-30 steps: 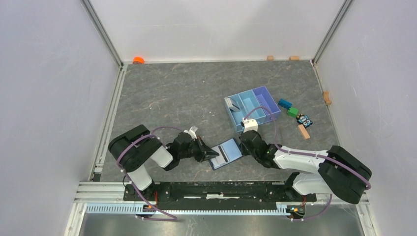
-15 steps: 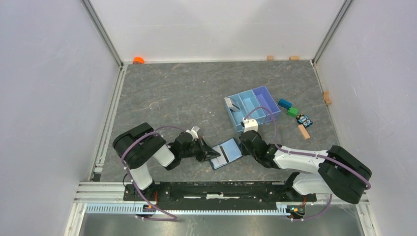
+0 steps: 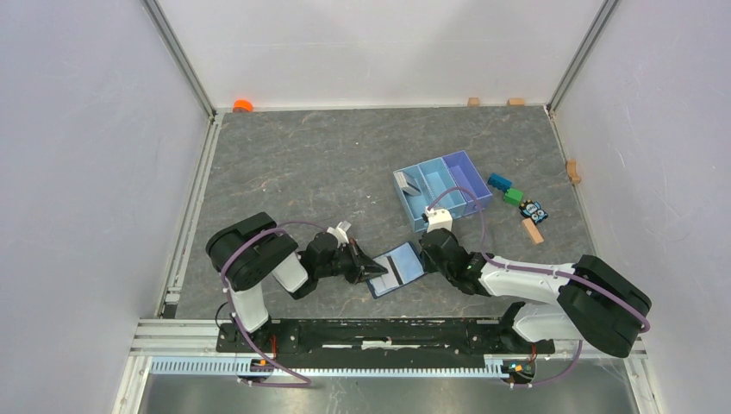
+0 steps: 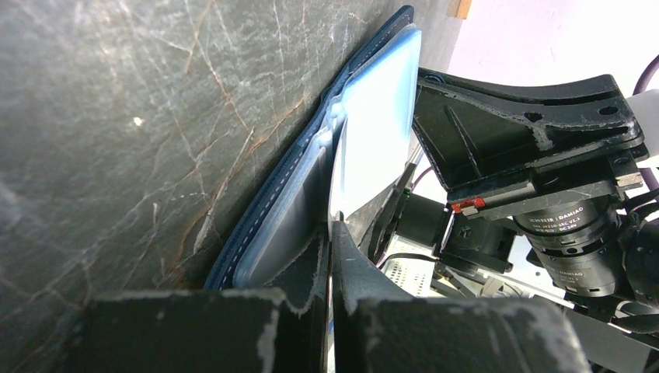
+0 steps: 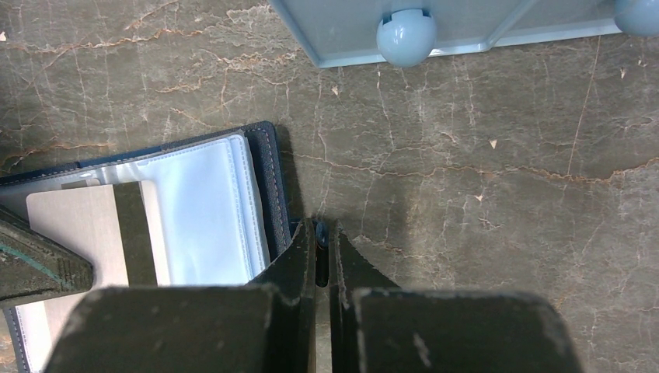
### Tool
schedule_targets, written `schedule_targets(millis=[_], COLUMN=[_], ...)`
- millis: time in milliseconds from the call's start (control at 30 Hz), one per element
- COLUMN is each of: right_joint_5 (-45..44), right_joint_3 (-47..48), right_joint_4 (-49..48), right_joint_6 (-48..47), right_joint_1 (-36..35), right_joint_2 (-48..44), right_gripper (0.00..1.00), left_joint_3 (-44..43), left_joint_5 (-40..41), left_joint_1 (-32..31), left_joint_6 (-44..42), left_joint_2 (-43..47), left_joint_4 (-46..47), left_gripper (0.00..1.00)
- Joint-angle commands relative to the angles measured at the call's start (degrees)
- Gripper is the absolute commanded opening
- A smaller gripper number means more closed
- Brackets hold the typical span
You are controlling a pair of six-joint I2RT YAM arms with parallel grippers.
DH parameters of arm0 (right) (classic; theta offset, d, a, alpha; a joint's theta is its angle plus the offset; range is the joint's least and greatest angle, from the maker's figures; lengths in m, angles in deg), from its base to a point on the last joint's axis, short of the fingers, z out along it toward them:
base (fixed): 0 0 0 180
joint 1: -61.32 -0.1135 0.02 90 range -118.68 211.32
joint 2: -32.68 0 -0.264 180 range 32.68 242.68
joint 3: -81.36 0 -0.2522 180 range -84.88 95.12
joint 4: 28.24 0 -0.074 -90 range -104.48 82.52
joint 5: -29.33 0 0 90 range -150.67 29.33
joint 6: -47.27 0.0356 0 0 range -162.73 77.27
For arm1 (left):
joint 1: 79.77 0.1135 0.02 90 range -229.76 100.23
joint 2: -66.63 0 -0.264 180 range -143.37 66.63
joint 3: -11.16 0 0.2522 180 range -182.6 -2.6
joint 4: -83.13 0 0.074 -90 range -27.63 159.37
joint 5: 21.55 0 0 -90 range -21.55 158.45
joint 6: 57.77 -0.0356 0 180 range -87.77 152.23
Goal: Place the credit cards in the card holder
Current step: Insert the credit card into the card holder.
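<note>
A: Item one, card holder (image 3: 409, 260)?
B: Open on grey stone-patterned table (image 3: 328, 172), near front edge, between the two arms. Dark navy outside, pale blue clear pockets facing up.

A: Item two, credit card (image 5: 81, 233)?
B: Pale, with one dark stripe across. Over left half of card holder, striped end toward the middle fold. At a slant to the pockets in the left wrist view. Inside a pocket or only on top: impossible to tell.

A: Left gripper (image 3: 377, 270)?
B: Low over the table, pointing right. Closed, pinching the outer end of the credit card.

A: Right gripper (image 5: 321, 233)?
B: Jaws together, tips down at the right edge of the card holder, touching or just beside it. Any hold on that edge: impossible to tell.

A: Remaining stock?
B: Three-compartment tray (image 3: 466, 170), light blue and purple, behind the right gripper, apart from the card holder. Second credit card (image 3: 409, 183) leaning in its left compartment. Toy blocks (image 3: 514, 197) to the right of the tray: blue, green, black patterned, plain wood.
</note>
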Motion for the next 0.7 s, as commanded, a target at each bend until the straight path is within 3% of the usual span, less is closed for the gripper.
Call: schedule_targets(millis=[0, 333, 667], right_joint_5=[0.51, 0.3, -0.38], right_joint_3=[-0.97, -1.09, -1.12], right_joint_4=[7.39, 7.69, 8.47], right_joint_6=[0.29, 0.37, 0.33], right_joint_1=[-0.34, -0.44, -0.51], right_joint_2=[1.88, 1.7, 1.1], right_gripper=[0.0, 0.0, 0.0], left_joint_3=[1.2, 1.84, 0.55], left_joint_5=[3.93, 5.01, 5.64], left_joint_1=[0.06, 0.06, 0.06], left_joint_6=[-1.0, -1.3, -5.76], left_joint_2=[-1.69, -3.44, 0.16], left_joint_4=[-1.35, 1.43, -7.96], left_gripper=[0.02, 0.02, 0.02])
